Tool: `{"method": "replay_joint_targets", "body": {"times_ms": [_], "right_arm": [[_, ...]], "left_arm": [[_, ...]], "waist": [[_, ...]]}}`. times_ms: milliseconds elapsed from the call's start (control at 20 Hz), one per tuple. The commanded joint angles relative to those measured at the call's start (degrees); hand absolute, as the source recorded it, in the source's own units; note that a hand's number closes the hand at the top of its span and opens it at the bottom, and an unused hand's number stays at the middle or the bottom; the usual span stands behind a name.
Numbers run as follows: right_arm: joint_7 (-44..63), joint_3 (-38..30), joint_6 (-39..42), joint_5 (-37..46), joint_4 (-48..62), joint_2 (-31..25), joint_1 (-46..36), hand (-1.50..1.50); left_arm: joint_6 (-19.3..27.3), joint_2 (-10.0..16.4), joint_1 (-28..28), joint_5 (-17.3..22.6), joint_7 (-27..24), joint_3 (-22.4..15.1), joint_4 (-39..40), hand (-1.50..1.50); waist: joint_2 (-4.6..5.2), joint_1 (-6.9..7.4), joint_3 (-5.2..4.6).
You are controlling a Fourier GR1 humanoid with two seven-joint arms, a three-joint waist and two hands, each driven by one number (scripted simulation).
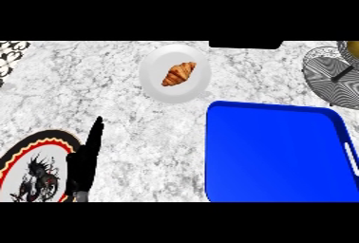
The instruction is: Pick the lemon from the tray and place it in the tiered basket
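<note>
We see our left hand (85,159) resting with straight fingers (96,130) at the lower left, the lemon (353,47) lying in the tiered basket (329,80).

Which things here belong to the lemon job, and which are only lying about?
For the job:
- blue tray
- tiered basket
- yellow fruit at the basket's far edge, likely the lemon

Lying about:
- white plate with a croissant
- patterned plate
- left robot hand, open, resting at lower left
</note>
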Motion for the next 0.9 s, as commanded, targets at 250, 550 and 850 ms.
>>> {"method": "replay_joint_targets", "body": {"times_ms": [250,550,850], "right_arm": [[2.33,-6.95,4.27,-5.71,3.28,-13.65,9.33,-1.50],[-1.64,-10.08,15.01,-8.59,6.09,-19.22,19.49,-1.50],[-3.36,-12.42,21.48,-10.99,6.58,-21.67,24.55,-1.50]], "left_arm": [[0.33,-0.41,1.91,0.23,1.18,0.40,0.97,0.00],[0.07,1.46,2.86,0.82,2.50,1.96,-1.08,0.00],[0.14,0.10,3.32,1.74,1.61,2.24,-0.48,0.00]], "waist": [[0.03,-1.63,0.00],[-0.39,-3.74,0.38],[-0.40,-3.92,0.38]]}}
